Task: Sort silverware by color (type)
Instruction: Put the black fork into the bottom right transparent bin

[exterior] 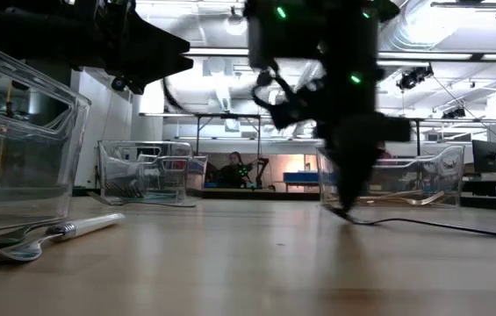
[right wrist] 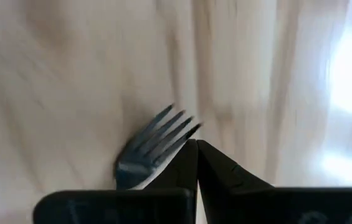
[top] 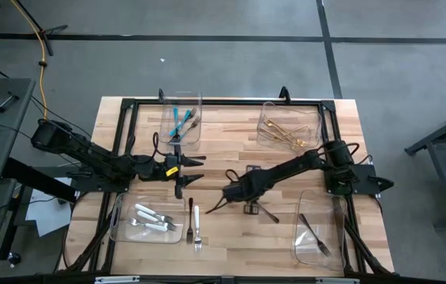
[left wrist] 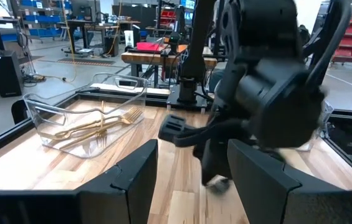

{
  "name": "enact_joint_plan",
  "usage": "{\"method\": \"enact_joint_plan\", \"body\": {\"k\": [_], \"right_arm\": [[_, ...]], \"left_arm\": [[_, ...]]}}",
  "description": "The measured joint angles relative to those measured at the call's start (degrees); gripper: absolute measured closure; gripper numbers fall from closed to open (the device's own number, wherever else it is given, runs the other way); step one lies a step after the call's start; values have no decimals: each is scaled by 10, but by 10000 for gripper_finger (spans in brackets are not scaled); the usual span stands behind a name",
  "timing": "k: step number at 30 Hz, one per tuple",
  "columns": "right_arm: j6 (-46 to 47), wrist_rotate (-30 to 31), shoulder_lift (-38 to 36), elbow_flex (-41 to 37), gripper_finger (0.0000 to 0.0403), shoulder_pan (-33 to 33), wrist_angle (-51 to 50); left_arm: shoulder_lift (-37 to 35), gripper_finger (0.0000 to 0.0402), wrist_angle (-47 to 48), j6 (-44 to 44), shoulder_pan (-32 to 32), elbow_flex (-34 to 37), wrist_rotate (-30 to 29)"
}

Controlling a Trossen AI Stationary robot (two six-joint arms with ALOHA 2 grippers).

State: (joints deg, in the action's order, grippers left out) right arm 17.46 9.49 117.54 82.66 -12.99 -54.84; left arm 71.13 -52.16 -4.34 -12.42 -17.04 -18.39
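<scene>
My right gripper (top: 224,193) (right wrist: 197,144) is shut and reaches down to the table's middle (exterior: 346,206). A dark steel fork (top: 264,211) lies on the wood beside it. The fork's tines (right wrist: 158,138) show against one of my fingers, and its thin handle (exterior: 423,224) runs along the table. My left gripper (top: 197,161) (left wrist: 191,146) is open and holds nothing. It hovers left of centre, facing the right arm. A white-handled fork (top: 196,225) (exterior: 72,230) and a dark utensil (top: 190,207) lie flat near the table's near edge. My right gripper's shut fingers (right wrist: 185,163) point down at the table right beside the dark fork's tine end (right wrist: 163,134). The finger itself covers the place where they meet. I cannot tell whether it touches the fork. The fork lies flat on the wood.
Four clear bins stand toward the corners. The far left bin (top: 181,118) holds teal pieces and the far right bin (top: 313,126) holds gold forks (left wrist: 98,127). The near left bin (top: 124,229) holds white-handled ones and the near right bin (top: 325,252) a dark fork. A black frame (top: 223,102) rims the table.
</scene>
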Motion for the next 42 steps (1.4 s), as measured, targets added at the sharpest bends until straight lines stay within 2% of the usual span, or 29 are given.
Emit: {"method": "enact_joint_plan", "body": {"k": [4, 8, 11, 18, 22, 26, 32, 37, 42], "right_arm": [[-22, 3, 0, 40, 403, 1, 3], [-16, 30, -5, 78, 403, -2, -39], [4, 31, -21, 77, 403, -13, -72], [102, 29, -119, -24, 403, -77, -80], [199, 79, -199, -99, 403, -127, -34], [273, 135, -272, -160, 403, -162, 51], [306, 160, -327, -191, 403, -176, 102], [297, 173, -338, -191, 403, -174, 125], [286, 173, -339, -191, 403, -174, 134]], "left_arm": [[0, 215, 1, 0, 0, 0, 0], [0, 215, 7, 0, 0, 0, 0], [0, 215, 16, 0, 0, 0, 0], [0, 215, 21, -4, 0, 0, 28], [0, 215, 19, -44, 0, -6, 31], [17, 215, 47, -96, 0, -46, 29], [126, 215, 220, -115, 0, -171, 46], [261, 215, 244, 6, -2, -267, 48], [358, 215, 248, 133, -9, -336, 45]]}}
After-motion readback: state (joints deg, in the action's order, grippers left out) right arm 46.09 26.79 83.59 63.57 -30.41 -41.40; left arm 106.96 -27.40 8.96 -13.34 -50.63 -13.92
